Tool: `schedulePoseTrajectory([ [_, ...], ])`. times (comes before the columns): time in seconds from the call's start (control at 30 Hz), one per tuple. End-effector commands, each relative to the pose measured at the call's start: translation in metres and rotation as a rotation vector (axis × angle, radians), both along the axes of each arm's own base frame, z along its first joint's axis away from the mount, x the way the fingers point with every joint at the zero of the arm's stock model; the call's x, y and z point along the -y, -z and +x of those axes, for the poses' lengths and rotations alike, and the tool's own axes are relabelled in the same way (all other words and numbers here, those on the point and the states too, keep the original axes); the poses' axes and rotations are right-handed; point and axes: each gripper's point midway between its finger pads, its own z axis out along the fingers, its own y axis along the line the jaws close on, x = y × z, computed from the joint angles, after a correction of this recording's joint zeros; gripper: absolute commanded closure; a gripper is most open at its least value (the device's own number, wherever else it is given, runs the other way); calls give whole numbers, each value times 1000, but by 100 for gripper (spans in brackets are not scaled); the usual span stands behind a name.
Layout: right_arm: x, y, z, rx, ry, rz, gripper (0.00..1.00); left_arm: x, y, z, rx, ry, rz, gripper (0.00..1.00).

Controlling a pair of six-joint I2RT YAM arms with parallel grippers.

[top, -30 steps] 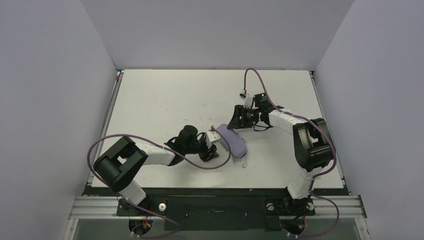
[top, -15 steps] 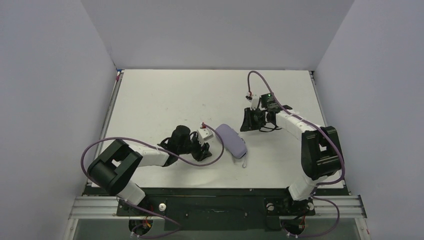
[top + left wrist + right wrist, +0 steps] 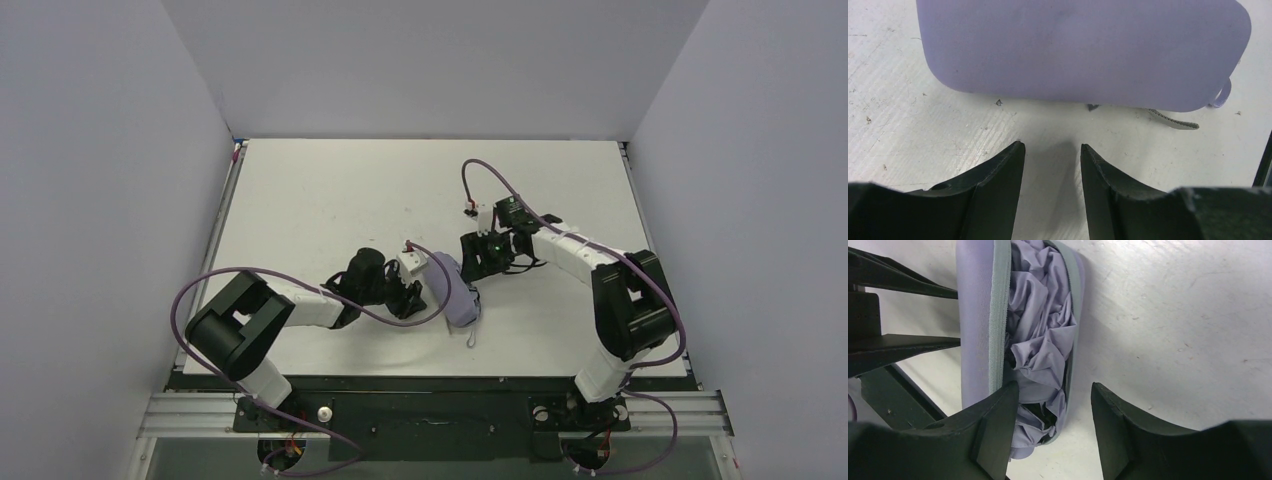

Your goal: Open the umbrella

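The lavender oval case (image 3: 455, 295) lies near the table's middle, tipped on its side. In the right wrist view its zipper gapes, and the crumpled lavender cloth of the umbrella (image 3: 1040, 335) shows inside the case (image 3: 975, 315) with a bit of black underside. My right gripper (image 3: 1054, 385) is open at the case's gaping side, one finger in front of its end, gripping nothing. My left gripper (image 3: 1052, 147) is open just short of the case's smooth shell (image 3: 1083, 50), with bare table between its fingers. From above, the left gripper (image 3: 412, 297) and right gripper (image 3: 472, 262) flank the case.
A thin strap (image 3: 1173, 122) and a small loop (image 3: 1220, 97) trail from the case's end onto the white table (image 3: 330, 190). Grey walls close in three sides. Purple cables arc over both arms. The black front edge (image 3: 430, 378) lies close in front of the case.
The right gripper drew away to the right, then came back to the case. The case has tipped onto its side and shifted toward the left gripper, which has barely moved.
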Motion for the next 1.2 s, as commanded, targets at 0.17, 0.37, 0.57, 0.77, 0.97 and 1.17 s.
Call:
schedulePoseTrajectory([
  [0.17, -37, -42, -5, 57, -52, 102, 47, 7, -9, 12, 23, -31, -49, 58],
  [0.37, -46, -27, -13, 54, -60, 28, 44, 12, -11, 18, 29, -35, -62, 58],
  [0.57, -29, 9, -10, 94, -32, -184, 45, 6, -17, 20, 17, -54, -89, 58],
  [0.77, -26, 34, -12, 81, -6, -273, 48, -14, -29, 25, -2, -92, -117, 55],
  [0.97, -36, 30, -7, 106, -11, -272, 83, -40, -42, 31, -6, -161, -114, 53],
  [1.17, -58, -45, 30, 224, 56, -55, 100, -57, -57, 39, -1, -229, -137, 52],
])
